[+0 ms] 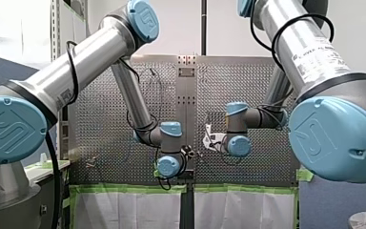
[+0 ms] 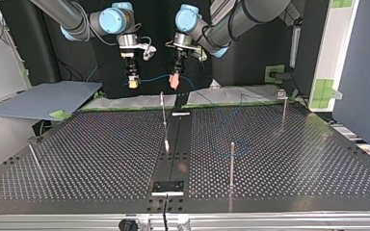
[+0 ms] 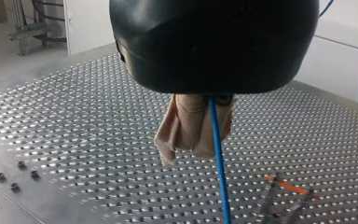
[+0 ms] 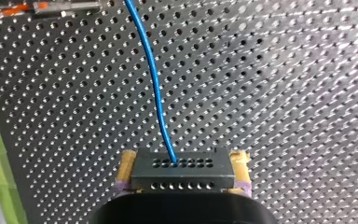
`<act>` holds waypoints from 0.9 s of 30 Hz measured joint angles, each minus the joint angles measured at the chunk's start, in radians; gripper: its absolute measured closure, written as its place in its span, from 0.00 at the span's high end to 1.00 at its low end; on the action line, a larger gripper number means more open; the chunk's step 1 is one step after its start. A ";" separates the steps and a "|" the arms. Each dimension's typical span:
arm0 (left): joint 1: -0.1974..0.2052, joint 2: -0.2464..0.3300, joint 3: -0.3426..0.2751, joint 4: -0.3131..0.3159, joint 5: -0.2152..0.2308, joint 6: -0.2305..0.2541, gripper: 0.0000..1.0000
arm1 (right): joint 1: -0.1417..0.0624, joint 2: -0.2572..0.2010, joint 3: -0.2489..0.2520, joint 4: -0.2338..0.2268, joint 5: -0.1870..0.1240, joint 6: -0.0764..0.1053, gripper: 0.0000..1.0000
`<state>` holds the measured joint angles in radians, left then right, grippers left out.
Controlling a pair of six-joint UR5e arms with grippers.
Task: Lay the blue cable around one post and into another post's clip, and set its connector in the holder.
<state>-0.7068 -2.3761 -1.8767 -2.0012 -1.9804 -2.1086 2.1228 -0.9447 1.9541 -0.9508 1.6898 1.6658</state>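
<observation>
2 arms (image 1: 83, 57); 1 left gripper (image 2: 175, 83); 1 right gripper (image 2: 133, 83); 1 cable (image 4: 154, 79); 1 connector (image 4: 179, 170); 4 posts (image 2: 231, 163); 1 clip (image 2: 280, 93); 1 table (image 2: 294, 159).

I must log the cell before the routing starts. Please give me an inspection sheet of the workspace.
Surface: perforated table, dark centre strip.
Job's things: blue cable and connector held in the air; posts upright; holder unfilled.
Clutter: nothing seen.
Grippers: my right gripper shut on connector; my left gripper shut on blue cable.
Cables: blue cable spans the two grippers, then trails down toward the table.
Surroundings: green tape, grey board beside table.
</observation>
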 joint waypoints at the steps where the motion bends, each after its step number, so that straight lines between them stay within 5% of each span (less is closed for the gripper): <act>1: 0.000 -0.009 0.001 0.009 0.003 0.000 0.00 | -0.003 0.009 0.000 -0.009 0.000 0.001 0.00; 18: 0.000 -0.160 0.073 0.036 0.032 0.021 0.00 | -0.057 0.160 -0.029 -0.095 -0.002 0.001 0.00; 27: 0.005 -0.180 0.086 0.041 0.024 0.035 0.02 | -0.080 0.198 -0.048 -0.106 -0.005 -0.001 0.00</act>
<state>-0.7021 -2.5559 -1.7903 -1.9598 -1.9566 -2.0734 2.0428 -0.7472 1.9064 -1.0570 1.6848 1.6646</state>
